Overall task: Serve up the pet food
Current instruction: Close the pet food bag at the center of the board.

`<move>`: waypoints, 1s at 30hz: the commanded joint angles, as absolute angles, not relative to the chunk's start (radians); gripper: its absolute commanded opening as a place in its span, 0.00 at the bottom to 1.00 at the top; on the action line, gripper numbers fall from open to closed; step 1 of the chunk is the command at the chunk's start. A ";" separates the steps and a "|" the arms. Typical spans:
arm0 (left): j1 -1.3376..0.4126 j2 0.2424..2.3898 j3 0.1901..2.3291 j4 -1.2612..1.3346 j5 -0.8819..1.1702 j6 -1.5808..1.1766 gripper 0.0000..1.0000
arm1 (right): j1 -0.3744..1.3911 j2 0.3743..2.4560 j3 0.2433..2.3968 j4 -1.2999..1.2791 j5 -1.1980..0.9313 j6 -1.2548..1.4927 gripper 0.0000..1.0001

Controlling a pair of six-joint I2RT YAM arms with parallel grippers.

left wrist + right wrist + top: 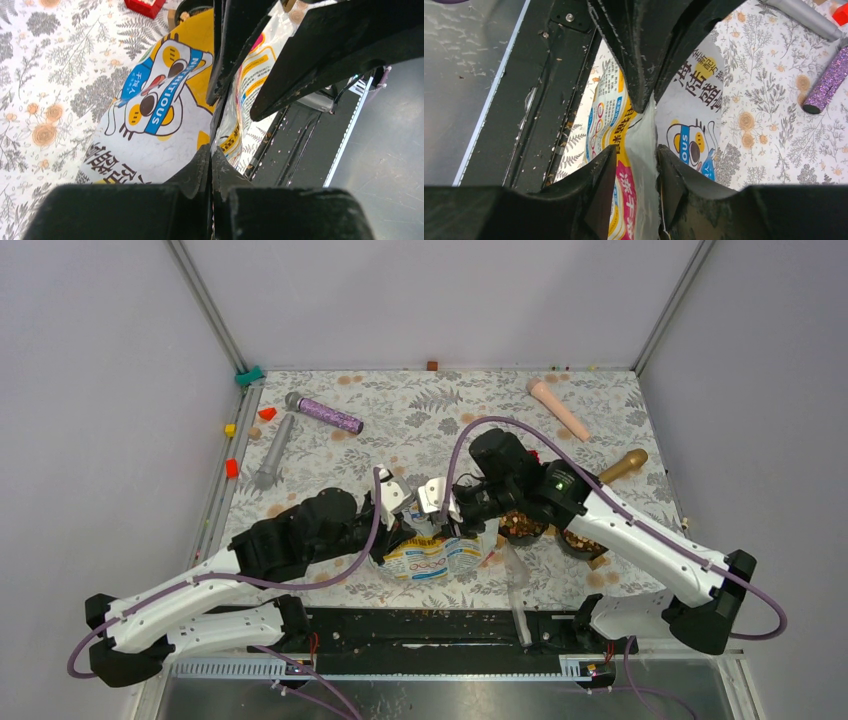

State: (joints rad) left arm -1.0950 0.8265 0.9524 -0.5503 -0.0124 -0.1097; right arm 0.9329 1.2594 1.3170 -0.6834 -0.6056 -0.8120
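The yellow-white-pink cat-printed bag (pixel 430 558) stands at the table's near middle, between both arms. My left gripper (pixel 405 515) is shut on the bag's top edge; in the left wrist view its fingertips (pixel 211 152) pinch the seam of the bag (pixel 150 140). My right gripper (pixel 452 512) faces it from the right. In the right wrist view the right gripper (pixel 636 152) has its jaws apart, with the bag's (pixel 704 100) folded top lying between them. Brown pet food (pixel 520 523) fills a dark bowl just right of the bag.
A second dark bowl (pixel 580 540) with kibble sits under the right arm. Further back lie a purple microphone (pixel 330 415), a grey one (pixel 275 450), a pink one (pixel 558 408) and a gold handle (pixel 622 466). A black rail (pixel 430 625) runs along the near edge.
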 commanded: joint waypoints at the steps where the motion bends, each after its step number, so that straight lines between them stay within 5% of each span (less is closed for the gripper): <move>1: -1.095 0.810 1.011 -0.397 -0.006 -0.103 0.00 | 0.930 1.309 1.382 -0.684 -0.642 -0.770 0.42; 8: -1.095 0.801 1.011 -0.401 -0.005 -0.100 0.00 | 0.929 1.305 1.389 -0.625 -0.646 -0.667 0.30; 11: -1.095 0.800 1.013 -0.400 -0.012 -0.099 0.00 | 0.930 1.306 1.410 -0.684 -0.646 -0.680 0.00; 19: -1.095 0.787 1.012 -0.398 -0.011 -0.101 0.00 | 0.930 1.302 1.413 -0.628 -0.555 -0.628 0.00; 23: -1.095 0.792 1.015 -0.396 -0.011 -0.102 0.00 | 0.932 1.315 1.383 -0.551 -0.627 -0.576 0.34; 30: -1.096 0.790 1.016 -0.395 -0.008 -0.106 0.00 | 0.948 1.380 1.445 -0.692 -0.645 -0.658 0.46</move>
State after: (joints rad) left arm -1.0916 0.8185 0.9527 -0.5522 -0.0147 -0.1154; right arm 0.9279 1.3346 1.3987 -0.6456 -0.6426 -0.6315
